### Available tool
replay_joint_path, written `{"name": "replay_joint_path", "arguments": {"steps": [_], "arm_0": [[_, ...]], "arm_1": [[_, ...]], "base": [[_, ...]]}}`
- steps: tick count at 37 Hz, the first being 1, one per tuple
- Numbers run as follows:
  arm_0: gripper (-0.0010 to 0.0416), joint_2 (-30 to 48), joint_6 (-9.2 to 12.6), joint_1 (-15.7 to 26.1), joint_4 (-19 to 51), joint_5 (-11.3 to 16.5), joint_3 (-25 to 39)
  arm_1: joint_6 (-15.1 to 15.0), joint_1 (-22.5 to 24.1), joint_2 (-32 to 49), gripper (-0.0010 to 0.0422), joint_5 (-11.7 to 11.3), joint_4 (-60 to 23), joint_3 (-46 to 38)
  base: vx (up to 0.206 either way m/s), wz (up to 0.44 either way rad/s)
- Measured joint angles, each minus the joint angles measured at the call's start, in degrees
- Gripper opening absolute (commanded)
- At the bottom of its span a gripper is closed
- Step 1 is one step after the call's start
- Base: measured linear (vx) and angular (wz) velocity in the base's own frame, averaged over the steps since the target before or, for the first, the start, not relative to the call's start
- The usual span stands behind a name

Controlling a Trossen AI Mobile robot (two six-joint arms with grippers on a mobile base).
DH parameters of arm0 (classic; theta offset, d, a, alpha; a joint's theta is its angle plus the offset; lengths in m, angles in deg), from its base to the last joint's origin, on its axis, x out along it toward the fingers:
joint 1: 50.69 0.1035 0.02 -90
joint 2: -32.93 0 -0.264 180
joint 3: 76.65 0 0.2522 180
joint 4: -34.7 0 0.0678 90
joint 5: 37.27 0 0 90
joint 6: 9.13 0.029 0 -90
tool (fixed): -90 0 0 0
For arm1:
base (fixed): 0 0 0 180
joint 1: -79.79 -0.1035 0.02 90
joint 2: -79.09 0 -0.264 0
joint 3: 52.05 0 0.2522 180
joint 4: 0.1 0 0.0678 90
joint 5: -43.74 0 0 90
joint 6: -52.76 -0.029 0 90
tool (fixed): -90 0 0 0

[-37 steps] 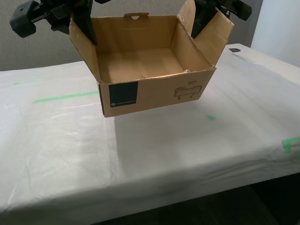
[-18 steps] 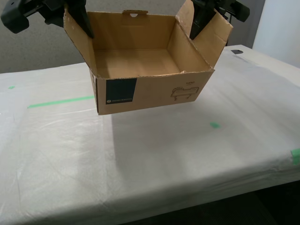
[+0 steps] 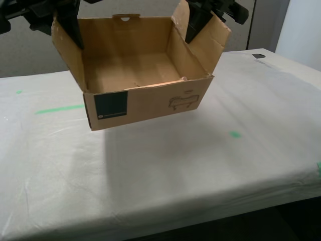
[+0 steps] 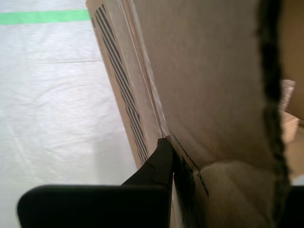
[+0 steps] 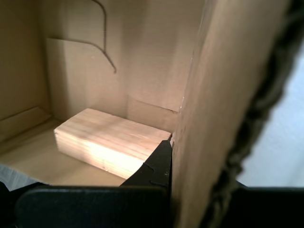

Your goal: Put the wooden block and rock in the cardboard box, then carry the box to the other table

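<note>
my first gripper (image 5: pixel 166 156) and my second gripper (image 4: pixel 167 154) each pinch a side flap of the cardboard box (image 3: pixel 145 100), holding it above the white-covered table (image 3: pixel 200 160), with the wooden block (image 5: pixel 107 142) inside by my first gripper.

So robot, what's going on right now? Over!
My first gripper and my second gripper each clamp a side flap. The cardboard box hangs above the white-covered table. The wooden block lies inside. Nothing beneath.
</note>
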Motion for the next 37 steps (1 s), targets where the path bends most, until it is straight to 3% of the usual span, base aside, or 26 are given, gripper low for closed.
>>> {"name": "replay_joint_path", "arguments": {"steps": [5, 10, 19, 29, 32, 37], "arm_0": [[-0.0001, 0.0, 0.8, 1.6, -1.1, 0.0, 0.7], [-0.0001, 0.0, 3.3, 1.7, -3.3, 0.3, 0.7], [-0.0001, 5.7, 7.6, 1.7, -4.0, 0.4, 3.5], [-0.0001, 15.4, 11.7, 1.7, -1.3, 0.2, 13.1], [-0.0001, 17.2, 12.7, 1.9, 1.0, -2.3, 16.0], [-0.0001, 17.6, 15.9, 2.1, 3.5, -8.2, 18.9]], "arm_1": [[0.5, -0.2, 0.0, -0.0001, -2.2, 0.0, 2.4], [1.0, -1.3, 0.0, -0.0001, -3.3, 1.4, 5.0], [-5.1, -5.7, 0.0, -0.0001, -3.5, 4.7, 5.5], [-18.1, -16.9, 3.9, -0.0001, 2.1, 8.7, 5.3], [-22.4, -19.9, 5.5, -0.0002, 3.6, 10.3, 4.6], [-27.5, -22.1, 10.0, -0.0002, 8.5, 11.4, 1.2]], "base": [[0.0, 0.223], [0.004, 0.259], [0.008, 0.292], [0.007, 0.317], [0.006, 0.273], [0.006, 0.209]]}}
